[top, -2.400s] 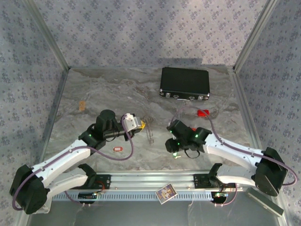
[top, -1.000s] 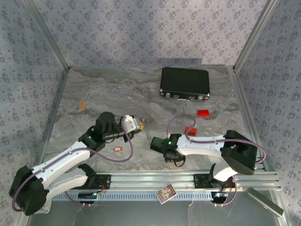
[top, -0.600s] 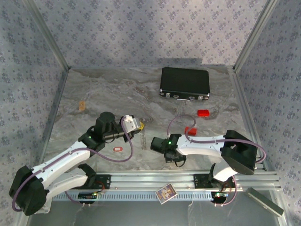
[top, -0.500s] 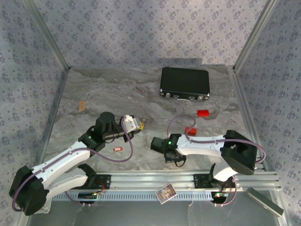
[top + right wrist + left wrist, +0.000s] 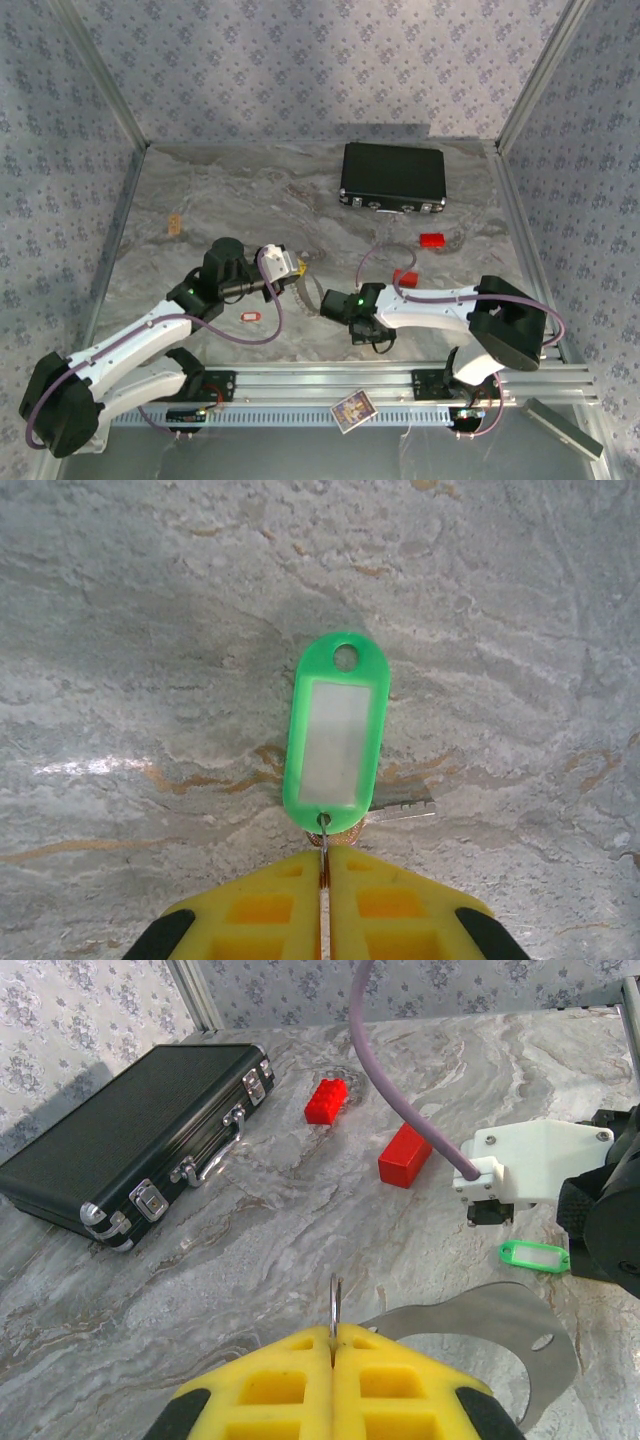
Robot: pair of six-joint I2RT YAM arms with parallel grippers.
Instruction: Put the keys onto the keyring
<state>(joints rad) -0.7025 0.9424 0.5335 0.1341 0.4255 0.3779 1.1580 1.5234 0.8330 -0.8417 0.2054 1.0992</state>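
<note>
Left gripper (image 5: 334,1340): yellow pads (image 5: 270,1385) clenched on the keyring (image 5: 334,1312). The ring stands upright and edge-on between them, showing as a thin sliver of wire.

Right gripper (image 5: 324,865), at about 4 o'clock of the left one: pads pinched on the small wire loop at the base of the green key (image 5: 335,735). The tag points to 12 o'clock in the wrist view. I cannot tell whether it rests on the table (image 5: 220,190) or hangs just above it.

Red key (image 5: 250,317) lies loose at 7 o'clock of the left gripper, not yet threaded.

Risks, as I judge them:
- The hold on the tag's loop is a hair of wire; a twist of the wrist could let the key swing or slip out.
- The keyring is thin and gripped at one spot. A sideways push may turn it in the pads, and the threading would miss.
- The grippers work close together, so a careless approach could knock their fingers.

Materials:
- Pads: soft-looking, blocky, moulded with square recesses.
- Tag: glossy green plastic, oblong with rounded ends, a punched hole at the far end and a white label window.
- Key blade: small, flat, silvery, poking out at 4 o'clock of the tag.
- Table: grey marbled, faintly shiny.
</note>
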